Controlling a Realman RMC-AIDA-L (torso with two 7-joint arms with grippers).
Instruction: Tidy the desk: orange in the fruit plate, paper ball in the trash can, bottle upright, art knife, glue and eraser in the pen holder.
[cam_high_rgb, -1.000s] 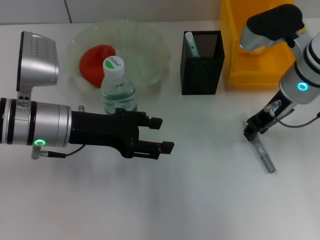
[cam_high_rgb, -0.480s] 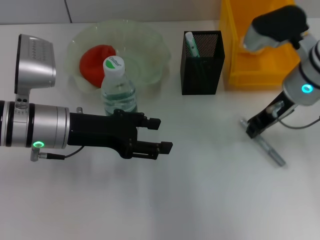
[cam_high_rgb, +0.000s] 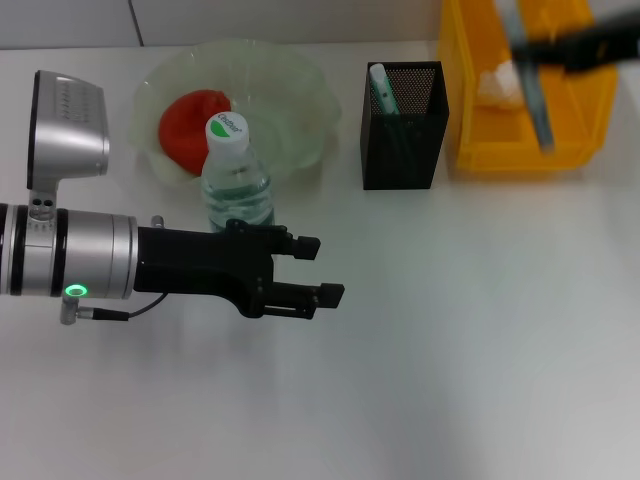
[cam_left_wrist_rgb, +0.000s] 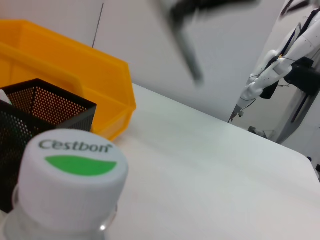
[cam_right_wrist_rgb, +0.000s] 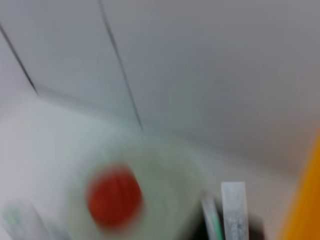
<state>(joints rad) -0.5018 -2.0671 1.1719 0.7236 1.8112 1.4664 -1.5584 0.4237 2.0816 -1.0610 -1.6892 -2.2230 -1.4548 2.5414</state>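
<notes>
Progress well along: dimpled red-orange fruit (cam_high_rgb: 192, 128) in scalloped pale-green glass plate (cam_high_rgb: 300, 85), clear green-labelled bottle (cam_high_rgb: 236, 180) upright beside parted, empty left gripper (cam_high_rgb: 322, 268), crumpled white paper ball (cam_high_rgb: 497, 82) in yellow plastic bin (cam_high_rgb: 520, 160). Left to do: grey art knife (cam_high_rgb: 535, 100), clamped in right gripper (cam_high_rgb: 560, 48) above that bin, into black mesh pen holder (cam_high_rgb: 400, 150) nearby; eraser unseen. Bare white tabletop (cam_high_rgb: 450, 350) open ahead of left gripper.

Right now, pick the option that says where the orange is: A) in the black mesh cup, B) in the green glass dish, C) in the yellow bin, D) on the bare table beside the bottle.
B: the orange lies inside the green glass dish, just behind the upright bottle.
</notes>
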